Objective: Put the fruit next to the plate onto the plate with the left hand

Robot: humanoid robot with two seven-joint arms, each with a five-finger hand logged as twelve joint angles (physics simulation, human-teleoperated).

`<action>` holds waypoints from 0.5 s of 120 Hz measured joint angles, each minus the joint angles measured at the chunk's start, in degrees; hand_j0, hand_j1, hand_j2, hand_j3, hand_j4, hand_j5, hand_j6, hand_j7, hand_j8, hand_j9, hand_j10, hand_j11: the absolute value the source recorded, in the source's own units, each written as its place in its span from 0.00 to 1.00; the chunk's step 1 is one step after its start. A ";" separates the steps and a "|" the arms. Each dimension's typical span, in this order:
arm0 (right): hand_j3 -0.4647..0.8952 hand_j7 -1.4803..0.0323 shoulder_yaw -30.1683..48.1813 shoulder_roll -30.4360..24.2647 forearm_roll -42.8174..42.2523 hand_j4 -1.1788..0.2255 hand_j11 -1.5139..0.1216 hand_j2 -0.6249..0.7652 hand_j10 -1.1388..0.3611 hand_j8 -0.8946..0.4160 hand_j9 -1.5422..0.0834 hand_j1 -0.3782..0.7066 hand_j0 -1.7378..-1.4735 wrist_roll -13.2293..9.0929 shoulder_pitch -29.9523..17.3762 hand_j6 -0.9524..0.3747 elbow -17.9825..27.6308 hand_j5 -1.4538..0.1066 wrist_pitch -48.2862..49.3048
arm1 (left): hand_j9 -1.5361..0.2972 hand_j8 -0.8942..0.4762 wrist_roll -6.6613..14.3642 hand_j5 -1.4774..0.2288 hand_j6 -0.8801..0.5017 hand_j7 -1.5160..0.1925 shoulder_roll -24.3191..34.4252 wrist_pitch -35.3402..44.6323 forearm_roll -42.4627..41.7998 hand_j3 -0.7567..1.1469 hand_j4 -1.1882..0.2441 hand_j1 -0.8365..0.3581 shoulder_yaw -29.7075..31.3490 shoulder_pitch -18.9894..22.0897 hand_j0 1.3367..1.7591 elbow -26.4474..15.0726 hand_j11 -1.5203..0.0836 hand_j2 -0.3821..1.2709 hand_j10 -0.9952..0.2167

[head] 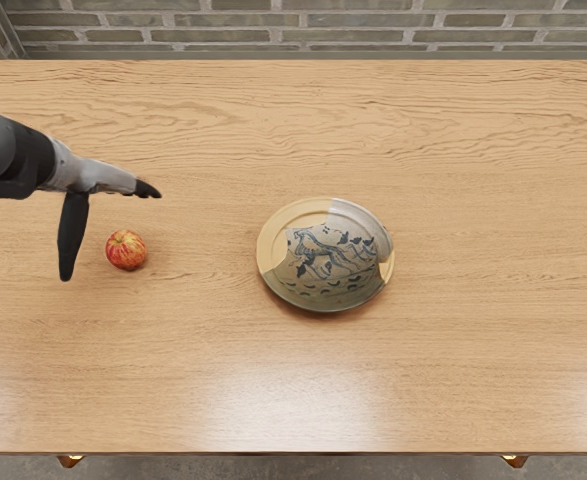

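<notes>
Fingers [71,235] spread apart, gripping nothing. One long dark set pointing straight down the frame at the far left, its tip ending low, level with the bottom of the fruit. One shorter dark digit sticking out toward the right, higher up. Between the two, a wide open angle, and inside that angle, toward its lower right, the apple [126,250]. Sits just right of the downward-pointing fingers, with a narrow strip of bare wood showing between, so apart in this view. Lies below the sideways digit and clear of it too. Red with yellow streaks, resting on the table [473,150] in the left part of the frame, at about mid-height, off the plate.

Behind the fingers, the grey back of the left hand [85,180], up and left of the apple in the picture. Further back, the dark, rounded left arm [8,155], entering from the left edge.

Well to the right of the apple, near the centre of the frame, the plate [273,240]: round, cream at the rim, blue drawing across the pale middle. A broad stretch of wood grain between plate and apple.

Along the top edge, a grey brick wall [293,25] beyond the table's far side.
</notes>
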 joint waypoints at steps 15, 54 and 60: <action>0.34 0.97 0.00 0.00 0.00 0.83 0.92 0.45 0.75 0.67 0.94 0.04 0.30 0.00 0.03 0.71 0.00 0.92 0.00 | 0.83 0.64 0.02 0.86 0.63 0.88 -1.54 4.37 2.93 0.40 0.82 0.98 0.04 2.61 0.76 -0.31 0.94 0.23 0.81; 0.34 0.97 0.00 0.00 0.00 0.83 0.92 0.45 0.75 0.67 0.94 0.04 0.30 0.00 0.08 0.71 0.00 0.92 0.00 | 0.80 0.61 0.12 0.83 0.60 0.85 -3.08 12.82 10.29 0.40 0.79 0.94 0.31 7.92 0.76 -0.34 0.91 0.24 0.78; 0.34 0.97 0.00 0.00 0.00 0.83 0.92 0.45 0.75 0.67 0.94 0.04 0.30 0.00 0.12 0.71 0.00 0.92 0.00 | 0.80 0.60 0.13 0.82 0.59 0.84 -3.17 13.75 11.38 0.40 0.78 0.93 0.33 8.72 0.76 -0.35 0.90 0.24 0.77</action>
